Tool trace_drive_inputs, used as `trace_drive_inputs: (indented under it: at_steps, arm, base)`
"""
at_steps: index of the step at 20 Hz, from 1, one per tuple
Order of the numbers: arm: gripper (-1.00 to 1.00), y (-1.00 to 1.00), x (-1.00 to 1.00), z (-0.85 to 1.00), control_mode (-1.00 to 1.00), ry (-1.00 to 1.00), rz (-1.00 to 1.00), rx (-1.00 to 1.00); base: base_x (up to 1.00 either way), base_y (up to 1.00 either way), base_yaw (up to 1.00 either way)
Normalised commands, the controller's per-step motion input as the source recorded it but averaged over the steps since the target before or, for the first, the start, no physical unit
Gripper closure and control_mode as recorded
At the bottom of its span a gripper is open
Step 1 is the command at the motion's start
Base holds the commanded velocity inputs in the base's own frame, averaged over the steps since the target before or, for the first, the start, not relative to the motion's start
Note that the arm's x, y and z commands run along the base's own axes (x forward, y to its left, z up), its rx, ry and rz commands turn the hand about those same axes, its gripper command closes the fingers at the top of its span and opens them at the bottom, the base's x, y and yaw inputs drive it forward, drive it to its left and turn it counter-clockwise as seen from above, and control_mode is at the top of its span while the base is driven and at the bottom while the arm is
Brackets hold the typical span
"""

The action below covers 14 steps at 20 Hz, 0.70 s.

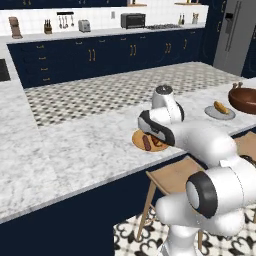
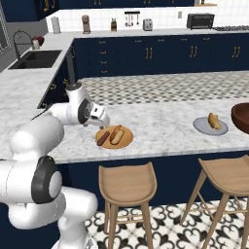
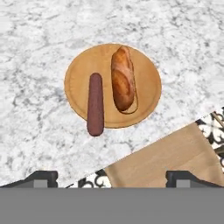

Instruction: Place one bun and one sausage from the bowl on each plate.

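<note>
Below the open, empty claw (image 3: 111, 177), the wood plate (image 3: 78, 70) held bun (image 3: 122, 78) and sausage (image 3: 95, 104); the grey plate (image 2: 200, 126) lacked sausage.

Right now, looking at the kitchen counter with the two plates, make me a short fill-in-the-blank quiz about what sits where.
1. On the round orange-tan wooden plate, a golden bun lies beside a reddish-brown ____.
2. The flat round grey plate holds one bun and ____ sausages.
3. The dark brown wooden bowl stands closer to the ____ plate.
4. The pincer hangs above the wooden plate with its jaws ____.

Missing words: sausage; no; grey; open
</note>
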Motion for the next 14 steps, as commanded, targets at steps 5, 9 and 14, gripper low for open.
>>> trace_drive_inputs:
  at_steps: [5, 9, 14]
  arm:
    - [-1.0, -0.17, -0.6, 0.0, 1.0, -0.14, 0.01, 0.0]
    - [-1.0, 0.0, 0.0, 0.0, 1.0, 0.0, 0.0, 0.0]
    - [-1.0, 0.0, 0.0, 0.0, 1.0, 0.0, 0.0, 0.0]
  base:
    - [-0.31, -0.4, 0.0]
    - [-0.03, -1.0, 0.04]
    - [0.23, -1.0, 0.13]
